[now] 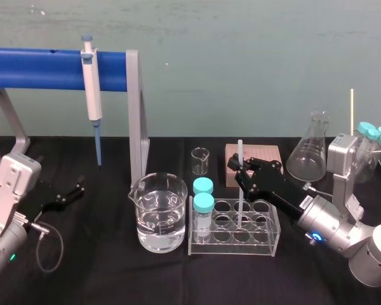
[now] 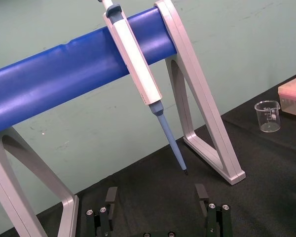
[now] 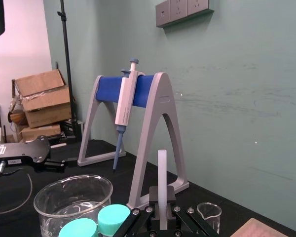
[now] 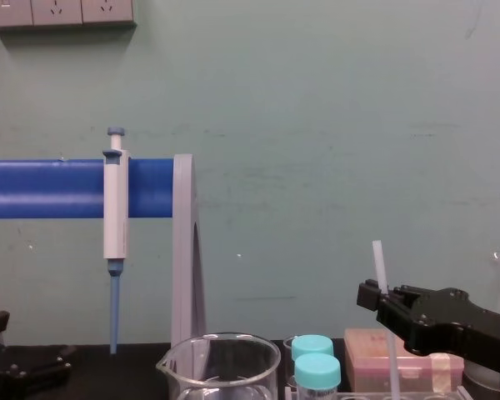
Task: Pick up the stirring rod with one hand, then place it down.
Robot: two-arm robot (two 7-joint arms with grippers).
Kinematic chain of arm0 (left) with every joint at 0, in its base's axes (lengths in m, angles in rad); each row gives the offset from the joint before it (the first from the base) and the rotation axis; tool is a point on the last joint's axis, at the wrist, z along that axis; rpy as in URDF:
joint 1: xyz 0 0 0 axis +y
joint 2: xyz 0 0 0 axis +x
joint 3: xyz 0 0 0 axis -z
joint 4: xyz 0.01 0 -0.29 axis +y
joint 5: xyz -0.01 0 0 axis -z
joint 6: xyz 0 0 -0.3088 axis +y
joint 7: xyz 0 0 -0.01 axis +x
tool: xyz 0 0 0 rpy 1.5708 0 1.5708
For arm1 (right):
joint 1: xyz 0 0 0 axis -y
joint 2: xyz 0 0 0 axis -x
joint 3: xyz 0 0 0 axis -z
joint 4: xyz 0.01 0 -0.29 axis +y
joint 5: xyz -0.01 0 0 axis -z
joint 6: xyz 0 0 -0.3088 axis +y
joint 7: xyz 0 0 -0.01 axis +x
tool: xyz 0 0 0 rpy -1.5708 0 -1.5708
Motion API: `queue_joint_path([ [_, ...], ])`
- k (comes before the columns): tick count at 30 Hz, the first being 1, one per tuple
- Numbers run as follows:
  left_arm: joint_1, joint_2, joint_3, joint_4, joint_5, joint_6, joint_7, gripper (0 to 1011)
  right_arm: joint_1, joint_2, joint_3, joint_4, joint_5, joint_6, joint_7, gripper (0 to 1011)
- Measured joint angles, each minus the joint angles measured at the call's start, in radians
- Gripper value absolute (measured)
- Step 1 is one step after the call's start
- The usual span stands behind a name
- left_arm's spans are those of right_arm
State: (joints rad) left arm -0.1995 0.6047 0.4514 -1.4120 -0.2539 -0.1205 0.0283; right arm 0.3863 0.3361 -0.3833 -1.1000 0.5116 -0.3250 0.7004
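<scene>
The stirring rod (image 1: 240, 152) is a thin white translucent stick standing upright. My right gripper (image 1: 242, 175) is shut on it around mid-height. Its lower part reaches down into a hole of the clear tube rack (image 1: 267, 246). In the chest view the stirring rod (image 4: 377, 260) rises above the black right gripper (image 4: 377, 297). In the right wrist view the stirring rod (image 3: 161, 170) stands up from between the closed fingers of the right gripper (image 3: 162, 200). My left gripper (image 1: 68, 194) rests parked at the table's left, and the left wrist view shows that gripper (image 2: 156, 196) open and holding nothing.
A water-filled beaker (image 1: 157, 213) stands left of the rack, with two teal-capped vials (image 1: 203, 206) in the rack's left end. Behind are a small beaker (image 1: 200, 161), a pink tip box (image 1: 267, 154) and a conical flask (image 1: 309, 155). A pipette (image 1: 91, 82) hangs on the blue stand (image 1: 38, 68).
</scene>
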Motion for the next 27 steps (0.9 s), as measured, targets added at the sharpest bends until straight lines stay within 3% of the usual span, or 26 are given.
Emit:
queue_joint_path([
  [7, 0.000, 0.000, 0.000, 0.000, 0.000, 0.000, 0.000, 1000, 0.000, 0.001, 0.000, -0.001, 0.001, 0.001, 0.001, 121],
  [10, 0.000, 0.000, 0.000, 0.000, 0.000, 0.000, 0.000, 1000, 0.000, 0.001, -0.001, -0.001, 0.002, 0.001, 0.001, 255],
  [27, 0.000, 0.000, 0.000, 0.000, 0.000, 0.000, 0.000, 1000, 0.000, 0.001, -0.001, -0.001, 0.003, 0.001, 0.004, 776],
])
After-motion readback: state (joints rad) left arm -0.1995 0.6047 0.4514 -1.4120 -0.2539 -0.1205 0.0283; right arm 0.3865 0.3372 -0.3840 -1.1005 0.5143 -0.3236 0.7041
